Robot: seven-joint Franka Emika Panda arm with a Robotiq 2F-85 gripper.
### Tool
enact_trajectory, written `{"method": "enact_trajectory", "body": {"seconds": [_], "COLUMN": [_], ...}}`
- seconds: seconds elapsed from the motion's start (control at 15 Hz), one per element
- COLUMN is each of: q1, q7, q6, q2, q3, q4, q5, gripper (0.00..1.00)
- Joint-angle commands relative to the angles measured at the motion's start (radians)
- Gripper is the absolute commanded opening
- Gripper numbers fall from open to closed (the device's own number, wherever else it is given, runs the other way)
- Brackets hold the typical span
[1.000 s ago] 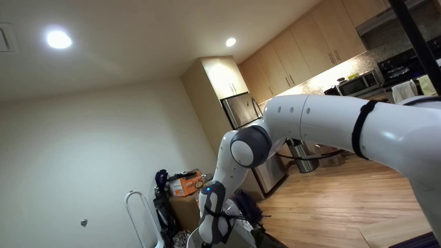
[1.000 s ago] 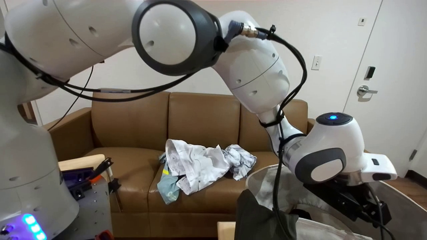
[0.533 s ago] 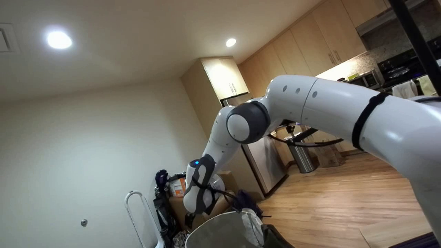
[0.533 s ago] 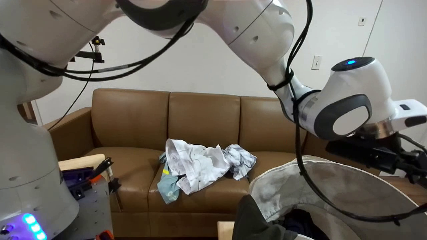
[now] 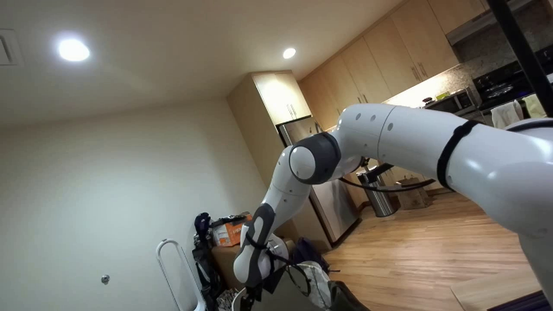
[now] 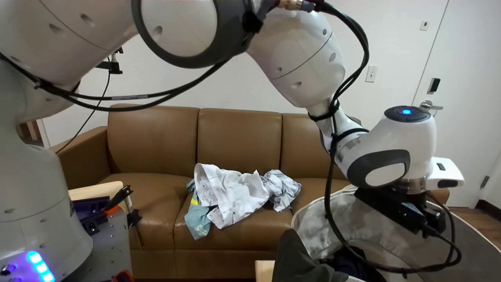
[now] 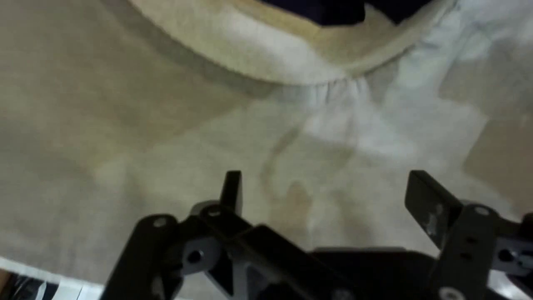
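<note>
- sofa [image 6: 152, 211]: in an exterior view, well left of gripper [image 7: 325, 187]
- clothes [image 6: 235, 194]: piled on sofa, left of gripper
- dark cloth [image 6: 297, 262]: at hamper [image 6: 372, 229] rim, lower left of gripper
- navy cloth [image 6: 344, 265]: inside hamper, below left of gripper
- hamper: opening at gripper, touch unclear
- gripper: jaws spread wide, facing hamper's inner wall

Ceiling lights [image 5: 74, 49] are totally blown out to white in an exterior view, plus there's a warm glow under the cabinets [image 5: 376, 65] and some shiny glare on the arm [image 5: 414, 138]. Little blue lamps [image 6: 40, 266] flare low in an exterior view. Wrist view's way dimmer and kinda blurry, patchy light and dark across the cloth bin [image 7: 208, 175].
</note>
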Motion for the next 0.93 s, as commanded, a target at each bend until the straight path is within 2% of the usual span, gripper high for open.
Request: {"method": "enact_trajectory", "body": {"seconds": [0.0, 0.27, 0.6, 0.87], "q1": [-0.036, -0.024, -0.007, 0.019], "q7": [-0.029, -0.025, -0.010, 0.012], "q6": [-0.094, -0.106, -0.072, -0.101], "q2": [0.025, 0.090, 0.084, 0.178], "q3": [0.001, -0.061, -0.071, -0.096], "q4": [-0.040, -0.033, -0.036, 0.045], "q5": [0.046, 0.034, 0.034, 0.035], "gripper": [1.00, 1.00, 1.00, 1.00]}}
